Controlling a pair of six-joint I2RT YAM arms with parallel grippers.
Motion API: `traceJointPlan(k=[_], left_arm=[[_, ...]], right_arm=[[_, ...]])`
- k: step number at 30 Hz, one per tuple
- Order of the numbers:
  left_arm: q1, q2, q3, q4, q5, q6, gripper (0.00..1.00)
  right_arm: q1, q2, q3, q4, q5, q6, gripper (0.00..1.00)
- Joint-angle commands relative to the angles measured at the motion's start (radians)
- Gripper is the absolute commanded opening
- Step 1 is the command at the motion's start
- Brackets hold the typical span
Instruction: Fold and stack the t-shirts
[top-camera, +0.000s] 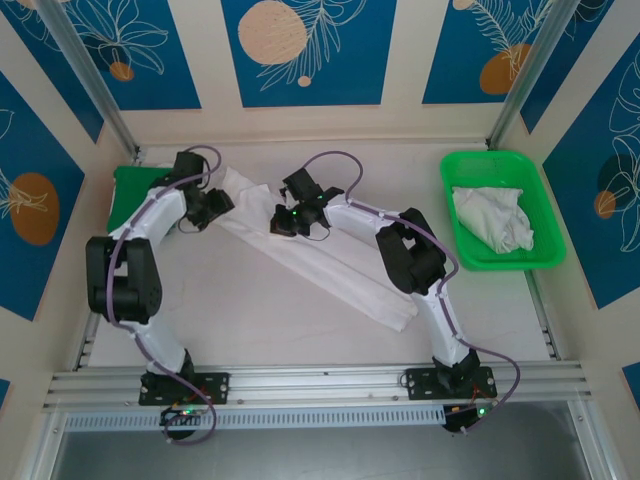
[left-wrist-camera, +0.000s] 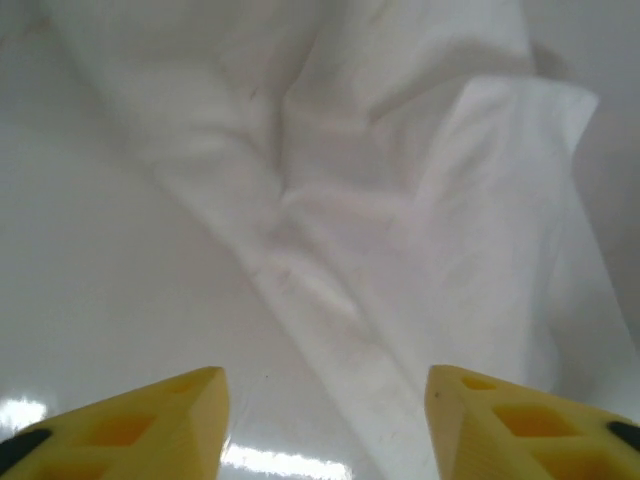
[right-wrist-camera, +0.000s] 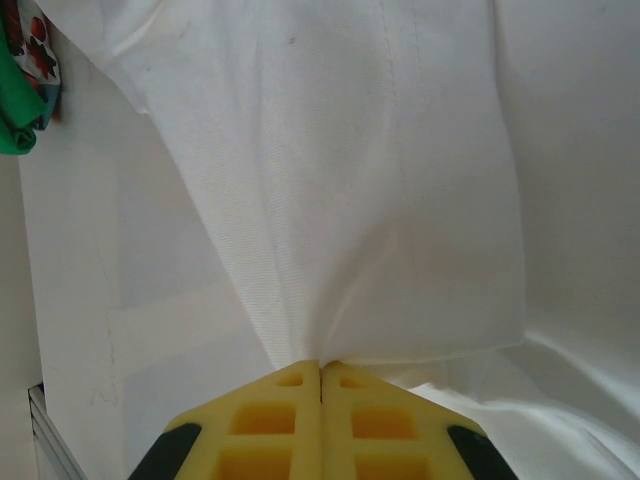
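The left hand (left-wrist-camera: 325, 382) is released. Its two yellow fingers (left-wrist-camera: 150, 425) stand well apart, with bare tabletop (left-wrist-camera: 120, 280) showing in the gap, and nothing is clamped between them. Just ahead of it lies the long t-shirt (left-wrist-camera: 400, 200). One creased edge of the shirt runs down towards the right-side finger, though I cannot tell if cloth and finger touch. From above, this left hand (top-camera: 212, 207) sits at the upper left end of the shirt, close to a flat green thing (top-camera: 125, 185) at the far left of the tabletop (top-camera: 250, 330).

The right hand (right-wrist-camera: 320, 366) is clenched. Its yellow fingers (right-wrist-camera: 270, 425) are pressed flat together with no gap, and the white cloth (right-wrist-camera: 350, 180) puckers into small folds right at their tips, so it is gripping the shirt's fabric. In the overhead view the right hand (top-camera: 283, 220) is on the upper part of the shirt, a little down the strip from the left hand.

The long t-shirt (top-camera: 340, 275) lies as a narrow white band, running diagonally across the middle of the tabletop from upper left to lower right. Its lower end is beside the right arm.

A crumpled t-shirt (top-camera: 495, 220) sits bunched inside the green tray (top-camera: 510, 263) at the right side, well apart from both hands.
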Motion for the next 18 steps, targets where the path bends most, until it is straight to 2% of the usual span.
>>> traceJointPlan(k=[1,3,9,18], left_arm=[[-0.009,0.114,0.133,-0.095,-0.022,0.026,0.46],[-0.012,0.172,0.196,-0.143,-0.029,-0.014,0.43],[-0.035,0.282,0.308,-0.173,-0.025,-0.117,0.42],[-0.046,0.398,0.433,-0.219,-0.017,-0.156,0.34]], right_arm=[[0.001,-0.012,0.009,-0.024,-0.019,0.007,0.00],[0.000,-0.010,0.012,-0.026,-0.016,0.005,0.00],[-0.005,-0.005,0.016,-0.024,-0.017,0.008,0.00],[-0.011,-0.005,0.014,-0.028,-0.016,-0.001,0.00]])
